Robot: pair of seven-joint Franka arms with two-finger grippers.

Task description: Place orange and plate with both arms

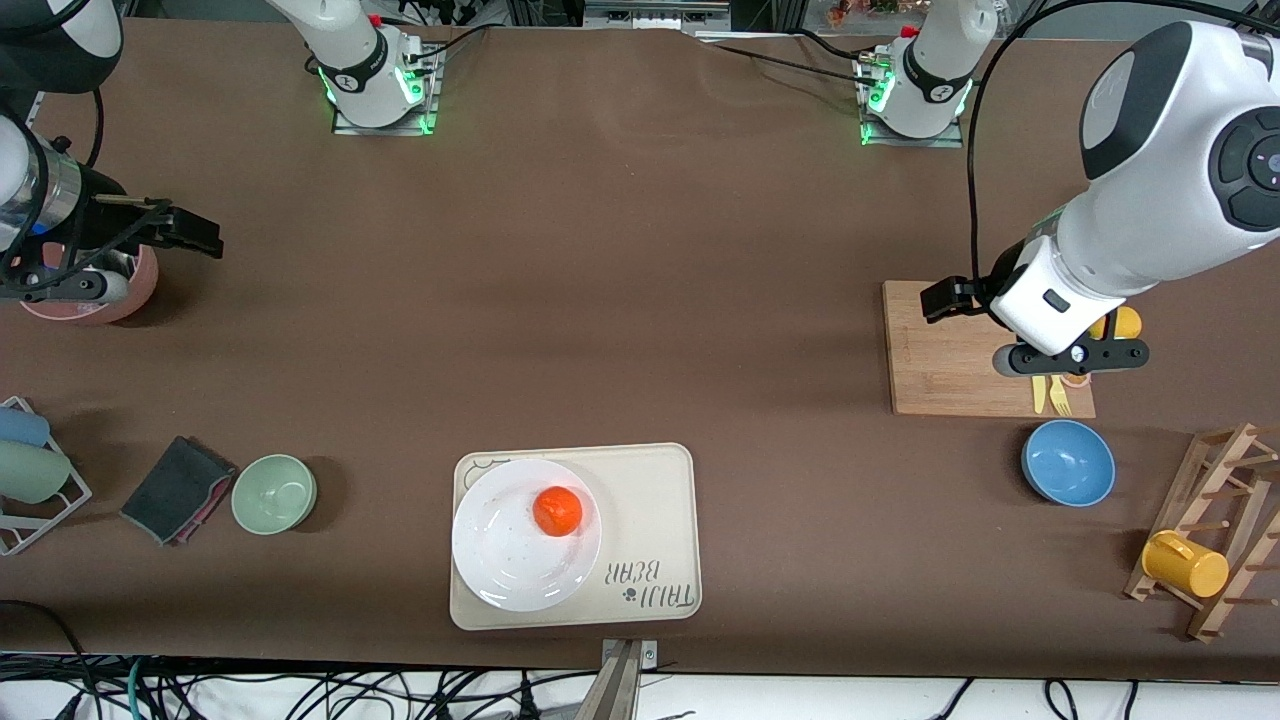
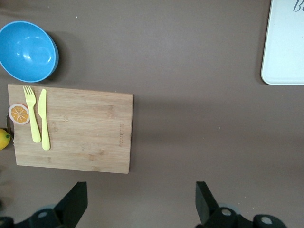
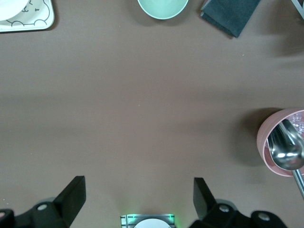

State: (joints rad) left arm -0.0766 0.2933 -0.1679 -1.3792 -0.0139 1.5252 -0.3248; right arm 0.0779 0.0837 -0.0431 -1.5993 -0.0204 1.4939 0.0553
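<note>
The small dimpled reddish-orange fruit [image 1: 557, 510] sat on the glossy round white plate [image 1: 510, 565] at lower centre, while the left gripper [image 2: 141, 204] and right gripper [image 3: 139, 199] apparently hung spread apart.
</note>
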